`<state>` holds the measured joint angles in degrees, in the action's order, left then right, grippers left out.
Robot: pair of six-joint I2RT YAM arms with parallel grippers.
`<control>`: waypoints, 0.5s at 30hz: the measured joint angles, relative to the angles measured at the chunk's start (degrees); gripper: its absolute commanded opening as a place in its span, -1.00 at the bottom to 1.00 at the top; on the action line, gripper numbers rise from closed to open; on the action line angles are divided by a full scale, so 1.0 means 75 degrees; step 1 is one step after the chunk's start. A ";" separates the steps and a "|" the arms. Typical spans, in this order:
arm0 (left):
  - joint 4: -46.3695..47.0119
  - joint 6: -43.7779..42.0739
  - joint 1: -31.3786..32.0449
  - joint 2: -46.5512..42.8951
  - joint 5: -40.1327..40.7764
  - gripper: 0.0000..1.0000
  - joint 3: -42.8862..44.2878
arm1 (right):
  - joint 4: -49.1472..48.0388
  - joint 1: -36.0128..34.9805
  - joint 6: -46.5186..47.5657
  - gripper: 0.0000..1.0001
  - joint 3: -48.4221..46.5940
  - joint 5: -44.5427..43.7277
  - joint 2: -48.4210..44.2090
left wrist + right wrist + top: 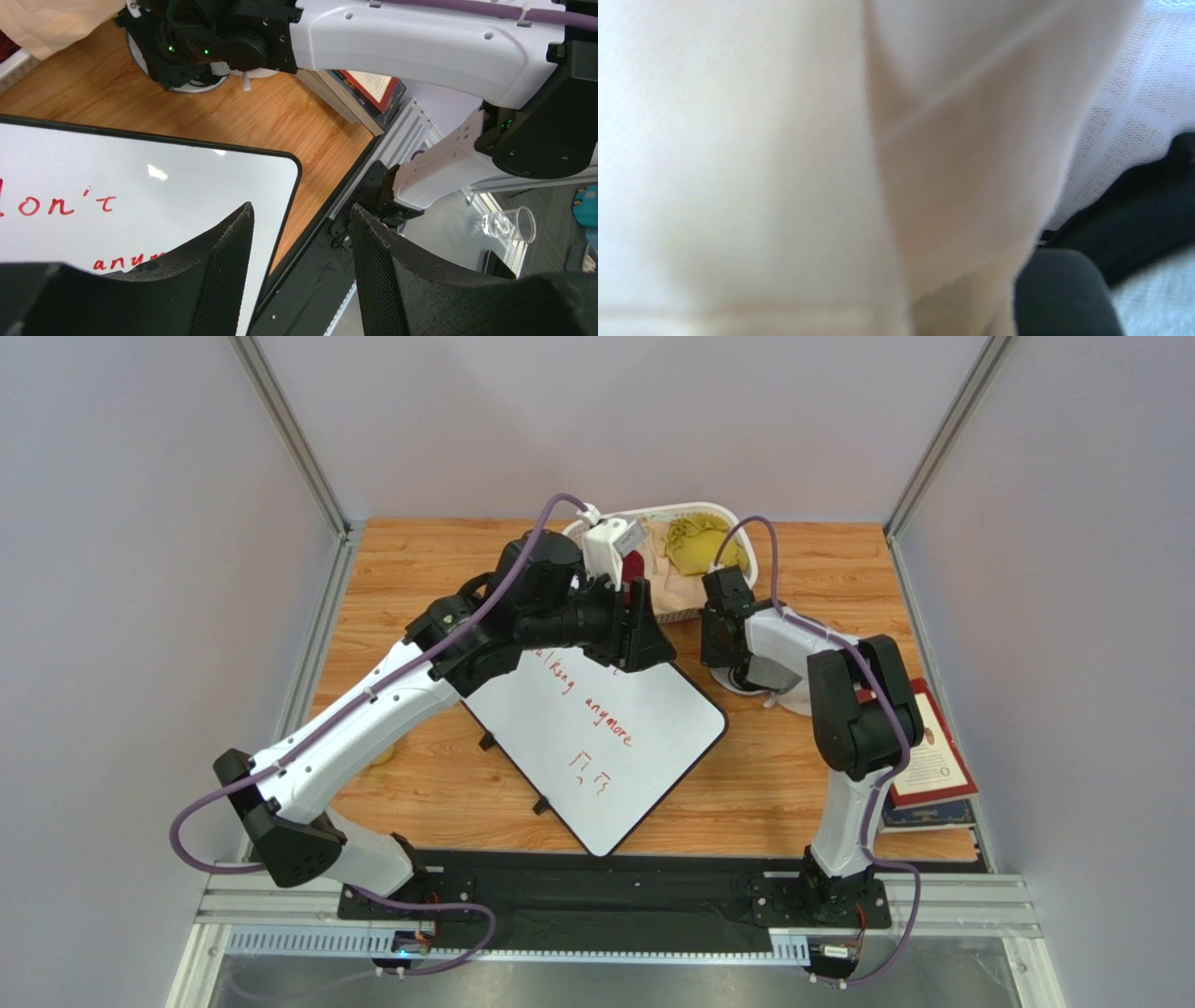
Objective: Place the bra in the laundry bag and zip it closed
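Top view, edges: The wood table (421,574) has grey walls on three sides. A white basket (752,549) sits at the back edge. Books (937,749) lie at the right edge.
Top view, room: A whiteboard (659,742) lies slantwise in the middle. There is bare wood to its left and at the back left.
Top view, shapes: The basket holds yellow cloth (697,543) and beige cloth (676,591). The bag (753,697) is a pale round thing, mostly hidden under the right arm.
Top view, hands: The left gripper (650,627) is over the whiteboard's back corner, just beside the basket. The right gripper (727,637) is by the basket's front right, above the bag.
Top view, writing: Red "anymore".
Left wrist view, hand: The left gripper (302,231) is open. Its rough black fingers (224,266) hold nothing.
Left wrist view, edges: The whiteboard (175,182) has a rounded black rim, with bare table (281,119) past it. The bag's white round edge (196,85) peeks out under the right gripper (203,49).
Left wrist view, writing: Red letters ending "on't", and "any" below.
Right wrist view, shapes: Smooth beige cloth (773,161) fills most of the view, blurry. White mesh (1144,91) shows at the right.
Right wrist view, bra: A soft dark shape (1151,210) beside the mesh may be the bra. It is too blurry to be sure.
Right wrist view, hand: The right gripper is closed. I cannot tell if it pinches anything.
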<state>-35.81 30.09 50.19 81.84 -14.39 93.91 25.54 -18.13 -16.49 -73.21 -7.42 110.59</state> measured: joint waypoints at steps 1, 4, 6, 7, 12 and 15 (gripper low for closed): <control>-0.0009 0.0000 -0.0006 0.0044 -0.0020 0.19 0.0067 | -0.0003 -0.0009 0.0000 -1.00 0.0000 -0.0006 0.0000; -0.0006 0.0000 -0.0044 0.0189 -0.0052 0.24 0.0262 | -0.0035 -0.0009 -0.0003 -1.00 0.0044 0.0003 -0.0058; 0.0000 0.0003 -0.0079 0.0300 -0.0099 0.25 0.0344 | -0.0058 0.0000 0.0000 -1.00 0.0184 0.0070 -0.0207; 0.0000 0.0009 -0.0114 0.0356 -0.0134 0.25 0.0379 | -0.0047 0.0038 0.0000 -1.00 0.0300 0.0125 -0.0350; 0.0029 0.0090 -0.0516 0.0976 -0.0490 0.32 0.0676 | -0.0020 0.0219 -0.0035 -1.00 0.0734 0.0586 -0.1309; 0.0035 0.0119 -0.0717 0.1527 -0.0656 0.39 0.1037 | -0.0175 0.0428 -0.0096 -1.00 0.0924 0.0895 -0.1920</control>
<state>-35.55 30.98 44.82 93.30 -19.31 101.69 24.23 -14.92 -17.21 -66.28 -0.71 96.18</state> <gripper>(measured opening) 0.661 0.005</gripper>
